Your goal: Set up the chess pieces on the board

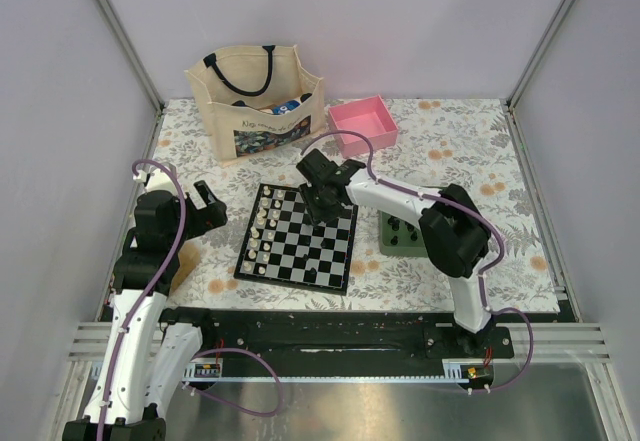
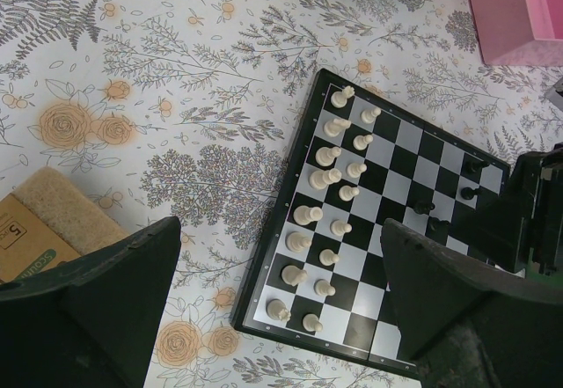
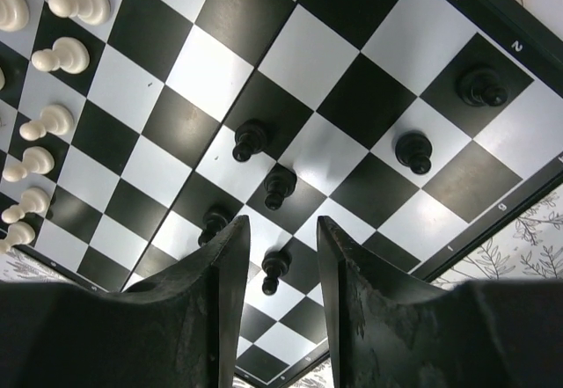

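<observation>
Black plastic chess pieces (image 3: 249, 140) stand scattered over the right half of the small black-and-white checked board (image 3: 308, 58), which lies on the floral tabletop (image 1: 470, 151). A few more sit in the green rectangular tray (image 1: 392, 244) just beside the board. We see the right hand (image 3: 281, 230) released low over the board, one black pawn (image 3: 274, 274) standing in the gap between its parted fingers. Cream-white chessmen (image 2: 325, 155) fill two rows along the board's left side. Our left hand (image 2: 280, 230) hangs wide open, grasping nothing.

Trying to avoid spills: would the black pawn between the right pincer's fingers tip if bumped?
Probably: the black pawn looks tall over a small base, so a sideways brush could topple it. It seems small, rigid plastic, likely light.
</observation>
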Available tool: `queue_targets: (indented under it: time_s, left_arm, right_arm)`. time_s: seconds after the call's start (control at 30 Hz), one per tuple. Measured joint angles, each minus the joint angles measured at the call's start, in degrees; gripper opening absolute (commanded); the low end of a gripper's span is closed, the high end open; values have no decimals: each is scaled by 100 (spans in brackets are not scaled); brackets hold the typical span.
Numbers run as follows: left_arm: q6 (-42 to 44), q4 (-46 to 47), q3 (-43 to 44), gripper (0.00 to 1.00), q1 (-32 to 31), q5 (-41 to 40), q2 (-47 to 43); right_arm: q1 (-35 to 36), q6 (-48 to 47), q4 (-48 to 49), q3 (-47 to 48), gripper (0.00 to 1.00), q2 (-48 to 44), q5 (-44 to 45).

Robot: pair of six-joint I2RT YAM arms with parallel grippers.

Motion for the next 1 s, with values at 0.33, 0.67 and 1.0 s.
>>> queue_targets:
  time_s: [0.33,0.67,1.0]
  left_arm:
    - [0,2,0,99,9,4,0]
    - [0,2,0,99,22,4,0]
    - [0,2,0,99,33,7,0]
  right_arm:
    - [0,-2,-46,258,37,343,2]
    - [0,-4,-81,404,31,531,4]
    - [0,-50,-125,415,19,549,55]
